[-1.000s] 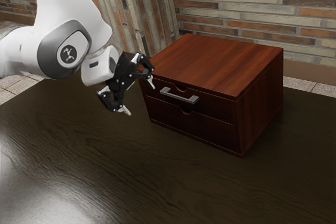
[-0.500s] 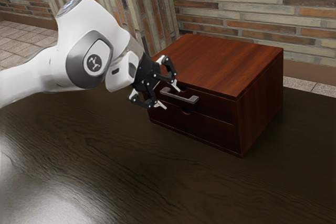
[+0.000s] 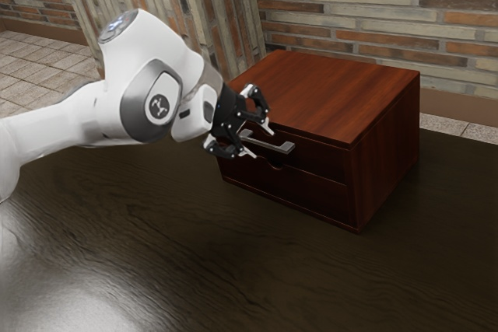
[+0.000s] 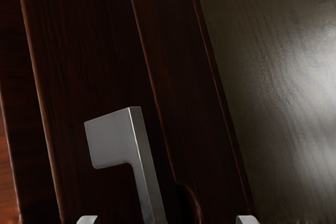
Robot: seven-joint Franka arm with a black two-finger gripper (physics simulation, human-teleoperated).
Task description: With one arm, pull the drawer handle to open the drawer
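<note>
End effector [image 3: 254, 138] stands open wide at the drawer handle [image 3: 266, 141], at the end of it nearer to the exterior view's left. One black finger is above the bar and the other below it, and neither pad seems to press on the metal, so it has hold of nothing. In the wrist view the grey handle [image 4: 134, 166] rises between the two pale fingertips [image 4: 88, 219], with a gap on each side.

The handle is a flat silver bar on two short legs, fixed on the upper drawer [image 3: 315, 155] of a dark red wooden cabinet [image 3: 327, 91]. The upper drawer's front lies flush with the lower drawer [image 3: 292, 186], with only a thin seam between them. Each front has a small rounded notch at its top edge.

The cabinet stands on a dark wood-grain tabletop [image 3: 194, 270]. A wide bare surface lies in front of the drawers, toward the exterior view's lower left. The white arm [image 3: 117, 110] crosses above part of it. A grey joint cap carries a small white mark [image 3: 159, 106], too small to read. Behind is a brick wall [image 3: 389, 5].
</note>
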